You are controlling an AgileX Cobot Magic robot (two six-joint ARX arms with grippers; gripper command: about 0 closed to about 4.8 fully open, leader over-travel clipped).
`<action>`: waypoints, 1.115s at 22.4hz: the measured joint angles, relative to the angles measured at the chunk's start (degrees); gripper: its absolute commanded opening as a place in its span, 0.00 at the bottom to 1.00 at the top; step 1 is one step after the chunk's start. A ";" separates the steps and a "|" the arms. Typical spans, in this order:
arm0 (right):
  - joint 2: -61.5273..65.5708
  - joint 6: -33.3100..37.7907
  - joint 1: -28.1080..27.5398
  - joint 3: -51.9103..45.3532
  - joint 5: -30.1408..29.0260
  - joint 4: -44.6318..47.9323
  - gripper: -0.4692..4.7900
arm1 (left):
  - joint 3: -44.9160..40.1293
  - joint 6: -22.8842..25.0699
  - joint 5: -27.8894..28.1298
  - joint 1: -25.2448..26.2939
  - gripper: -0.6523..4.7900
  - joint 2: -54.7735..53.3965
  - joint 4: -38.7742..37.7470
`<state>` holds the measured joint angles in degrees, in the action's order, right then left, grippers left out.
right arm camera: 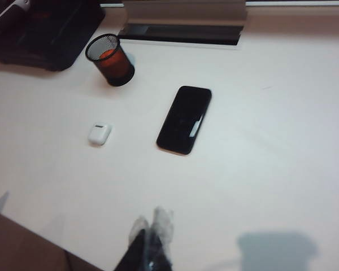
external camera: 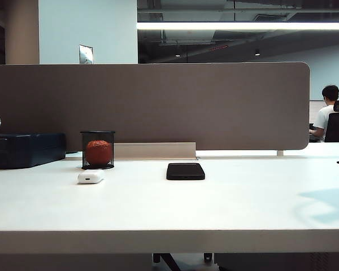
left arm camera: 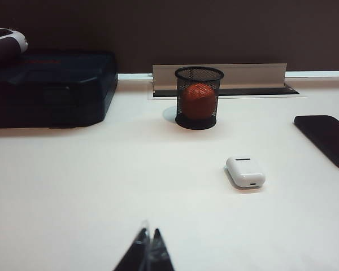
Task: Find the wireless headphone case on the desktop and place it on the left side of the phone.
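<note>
both grippers, left (left arm camera: 148, 248) and right (right arm camera: 151, 228), are pressed together and empty above the desktop (external camera: 214, 209). wireless headphone case (right arm camera: 99, 134) lies untouched, apart from the phone (right arm camera: 184, 119); next, i judge, a gripper must spread and descend over it.

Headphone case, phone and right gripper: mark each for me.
wireless headphone case (right arm camera: 99, 134), right wrist view, top face.
phone (right arm camera: 184, 119), right wrist view, screen middle.
right gripper (right arm camera: 151, 224), right wrist view, between its closed fingertips.

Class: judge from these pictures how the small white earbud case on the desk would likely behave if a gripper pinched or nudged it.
The wireless headphone case looks glossy and rounded, so fingers may slip off its sides. It seems small and probably light, so a nudge would likely slide it across the smooth desktop. It lies flat and low, so tipping or rolling seems unlikely.
</note>
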<state>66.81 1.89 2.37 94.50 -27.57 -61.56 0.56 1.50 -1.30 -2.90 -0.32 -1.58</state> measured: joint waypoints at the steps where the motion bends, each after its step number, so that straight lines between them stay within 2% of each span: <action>1: 0.26 0.02 0.55 -0.02 -1.09 0.02 0.10 | 0.02 0.00 0.00 0.00 0.11 0.00 -0.02; 8: 3.17 1.51 1.07 0.09 -14.25 1.79 0.10 | 0.00 0.00 0.00 0.00 0.11 0.00 0.00; 16: 3.50 2.27 1.09 0.09 -17.79 1.79 0.10 | 0.00 0.00 0.00 0.00 0.11 0.00 0.00; 19: 3.69 2.58 1.11 0.09 -21.79 2.10 0.10 | 0.00 0.00 0.00 0.00 0.11 0.00 -0.02; 25: 3.74 2.60 1.09 0.09 -22.62 2.23 0.10 | 0.00 0.00 0.00 0.02 0.11 0.00 0.00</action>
<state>70.54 4.49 3.46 94.59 -50.19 -59.33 0.56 1.50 -1.30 -2.87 -0.32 -1.58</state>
